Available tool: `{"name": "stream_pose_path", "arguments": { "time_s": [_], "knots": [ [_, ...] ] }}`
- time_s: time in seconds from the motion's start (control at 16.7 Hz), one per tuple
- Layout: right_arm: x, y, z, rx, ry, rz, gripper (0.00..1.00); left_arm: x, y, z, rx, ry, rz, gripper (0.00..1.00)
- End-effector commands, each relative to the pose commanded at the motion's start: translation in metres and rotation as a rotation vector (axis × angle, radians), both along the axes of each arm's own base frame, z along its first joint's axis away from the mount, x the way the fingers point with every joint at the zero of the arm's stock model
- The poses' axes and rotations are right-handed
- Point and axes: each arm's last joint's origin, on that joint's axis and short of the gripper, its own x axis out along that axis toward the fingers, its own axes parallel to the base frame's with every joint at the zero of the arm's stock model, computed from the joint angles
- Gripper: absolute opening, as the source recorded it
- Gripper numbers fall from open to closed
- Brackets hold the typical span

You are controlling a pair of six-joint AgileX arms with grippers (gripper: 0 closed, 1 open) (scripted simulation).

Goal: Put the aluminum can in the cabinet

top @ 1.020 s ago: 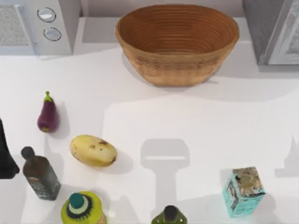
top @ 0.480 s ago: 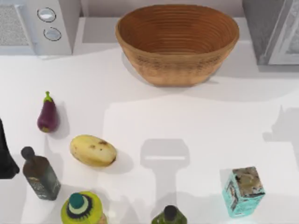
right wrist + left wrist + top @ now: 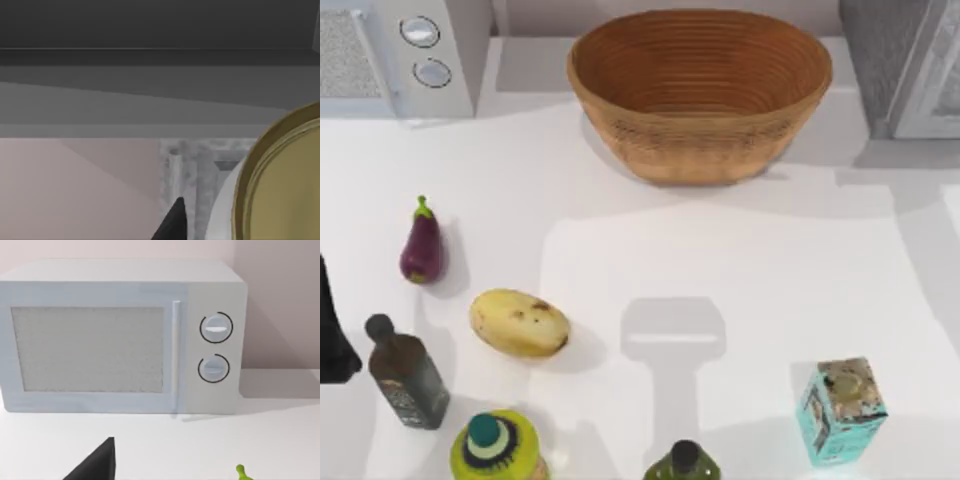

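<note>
Right claw (image 3: 175,222): closed on the small white aluminum can with the dull gold round top (image 3: 285,190); one dark finger (image 3: 173,220) shows just beside the can's white wall.
Can position: held off the white counter (image 3: 720,260), close to the right wrist camera, gold top facing it, with the cabinet right behind.
Cabinet: large grey box-like cabinet with a speckled dark-grey side and pale grey framed door (image 3: 900,60), at the counter's back right corner; its speckled frame (image 3: 200,160) stands behind the can in the right wrist view, under a broad dark grey surface.
Basket: large brown woven oval basket (image 3: 700,95), back centre, just left of the cabinet.
Carton: teal square carton (image 3: 842,408), front right, upright, well apart from the cabinet.
Appliance: white microwave with two round knobs (image 3: 440,50), back left corner, door closed.
Left claw (image 3: 97,467): at the counter's left edge, facing the microwave; whether it is open or closed cannot be told.
Produce: purple eggplant with a green stem (image 3: 420,250) and yellow-brown potato (image 3: 518,322), on the left half, apart from each other.
Bottles: dark square bottle (image 3: 408,378), yellow-green bottle with a teal cap (image 3: 495,445) and green bottle with a dark cap (image 3: 682,462), along the front edge.
</note>
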Motion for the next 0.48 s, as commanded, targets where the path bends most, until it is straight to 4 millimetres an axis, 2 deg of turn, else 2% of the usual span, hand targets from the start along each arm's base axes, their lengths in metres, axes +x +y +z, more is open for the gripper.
{"name": "stream_pose_path", "arguments": {
  "time_s": [0.24,0.48],
  "knots": [
    [0.036,0.013,0.041,0.002,-0.015,0.001,0.0,0.0,0.0,0.0,0.0,0.0,0.0,1.0],
    [0.055,0.019,0.055,0.003,-0.015,0.002,0.0,0.0,0.0,0.0,0.0,0.0,0.0,1.0]
  ]
}}
